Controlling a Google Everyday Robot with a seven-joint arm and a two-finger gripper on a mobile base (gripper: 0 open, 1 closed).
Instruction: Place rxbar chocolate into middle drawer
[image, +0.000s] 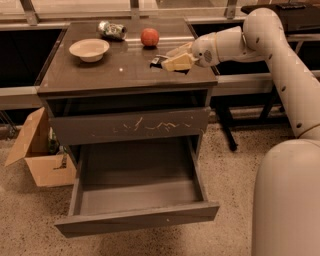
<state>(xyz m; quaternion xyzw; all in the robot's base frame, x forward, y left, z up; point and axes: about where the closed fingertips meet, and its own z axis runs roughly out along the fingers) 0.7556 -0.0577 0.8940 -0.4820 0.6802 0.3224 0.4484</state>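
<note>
item: rxbar chocolate (155, 62). dark wrapper, only a small corner showing. location: at the gripper, low over the cabinet top (120, 72), right-hand half as the camera sees it, near the front edge, just in front of the red fruit (149, 36). most of the bar is hidden under the gripper, so its long axis cannot be read.

item: gripper (172, 59). cream-coloured, reaching in low over the top from the camera's right on the one arm (260, 35). it sits directly at the bar, with the visible corner of the wrapper poking out on the side toward the bowl (89, 49). how far open it is, and whether it has hold of the bar: cannot tell.

item: middle drawer (137, 219). plain grey front, pulled well out. it lies below the gripper and toward the camera, under the shut drawer with the scratched front (130, 127).

governing relation: bar at the gripper, target straight down and forward of it. judged route, once the bar is secured: carry out past the front edge of the top, then lower clear of the scratched front into the open drawer.

also present: crushed can (112, 30) at the back of the top; cardboard box (37, 150) on the floor beside the cabinet.
</note>
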